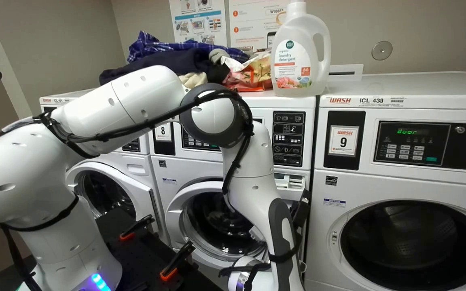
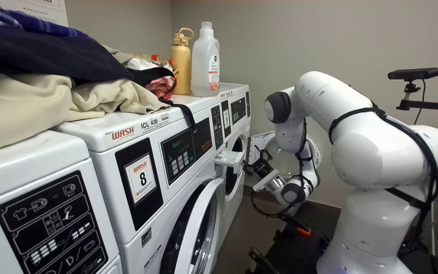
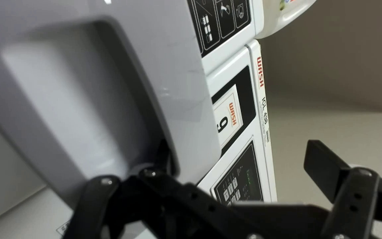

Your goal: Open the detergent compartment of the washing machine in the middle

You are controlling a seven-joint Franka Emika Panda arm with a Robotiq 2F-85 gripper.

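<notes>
The middle washing machine (image 1: 192,167) is white with number card 8; it also shows in an exterior view (image 2: 188,179). Its detergent compartment (image 2: 228,156) sticks out of the front as a pulled-out drawer. Its inside dividers (image 1: 293,182) show beside the arm. In the wrist view the drawer front (image 3: 187,103) is close, with a recessed handle at left. My gripper (image 2: 255,160) is open at the drawer front. In the wrist view one finger of the gripper (image 3: 239,151) reaches into the recess; the other is apart in free air. The arm hides much of the gripper in an exterior view.
The middle washer's round door (image 2: 203,224) stands open below the drawer. Washer 9 (image 1: 378,186) is at its side. A detergent bottle (image 1: 297,52), a yellow flask (image 2: 182,68) and clothes (image 1: 176,60) sit on top. Black clamps (image 1: 178,258) are on the robot's base table.
</notes>
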